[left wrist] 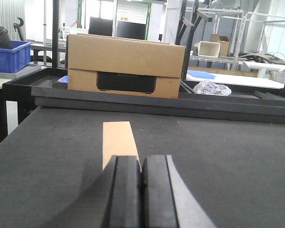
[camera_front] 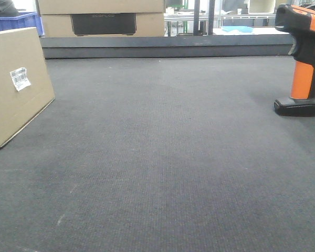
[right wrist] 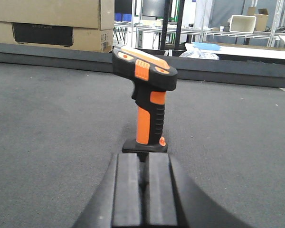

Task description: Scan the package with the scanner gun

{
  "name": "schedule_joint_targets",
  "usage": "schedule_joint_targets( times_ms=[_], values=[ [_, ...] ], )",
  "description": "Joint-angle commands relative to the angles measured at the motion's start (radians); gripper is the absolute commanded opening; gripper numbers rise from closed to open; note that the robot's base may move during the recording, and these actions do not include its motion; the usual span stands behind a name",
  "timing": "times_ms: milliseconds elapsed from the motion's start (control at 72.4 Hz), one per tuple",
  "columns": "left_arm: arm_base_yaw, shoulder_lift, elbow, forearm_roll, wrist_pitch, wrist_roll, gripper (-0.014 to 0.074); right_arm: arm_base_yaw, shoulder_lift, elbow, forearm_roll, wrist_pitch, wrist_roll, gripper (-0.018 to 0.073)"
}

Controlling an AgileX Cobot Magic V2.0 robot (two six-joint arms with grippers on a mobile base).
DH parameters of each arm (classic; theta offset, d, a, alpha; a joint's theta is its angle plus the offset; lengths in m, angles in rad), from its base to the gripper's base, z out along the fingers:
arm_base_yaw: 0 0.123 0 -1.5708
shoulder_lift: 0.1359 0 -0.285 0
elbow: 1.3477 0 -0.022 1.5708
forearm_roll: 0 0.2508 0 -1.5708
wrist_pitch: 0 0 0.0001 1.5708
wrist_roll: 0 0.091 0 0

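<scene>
The package, a tan cardboard box with a white barcode label on its side, stands on the dark mat at the far left. From the left wrist view only its narrow tan top shows, just beyond my left gripper, which is shut with nothing between its pads. The scanner gun, orange-handled with a black base, stands upright at the far right. In the right wrist view the scanner gun rises straight ahead of my right gripper, which is shut and empty, a little short of the base. Neither gripper shows in the front view.
Large stacked cartons with a black panel sit behind a raised black ledge at the table's back. A blue crate stands off to the back left. A crumpled plastic bag lies beyond the ledge.
</scene>
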Motion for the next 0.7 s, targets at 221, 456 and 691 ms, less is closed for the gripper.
schedule_joint_targets(
  times_ms=[221, 456, 691],
  values=[
    [0.003, -0.007, 0.001, -0.002, -0.025, -0.006, -0.0111, -0.022, -0.004, 0.003, 0.003, -0.05, 0.006, -0.0166],
    [0.003, -0.007, 0.001, -0.002, -0.025, -0.006, -0.0111, -0.022, -0.062, 0.003, 0.003, -0.04, 0.006, -0.0166],
    [0.003, -0.008, 0.001, -0.002, -0.027, -0.006, -0.0111, -0.024, -0.122, 0.003, 0.003, 0.084, 0.006, -0.0166]
  ],
)
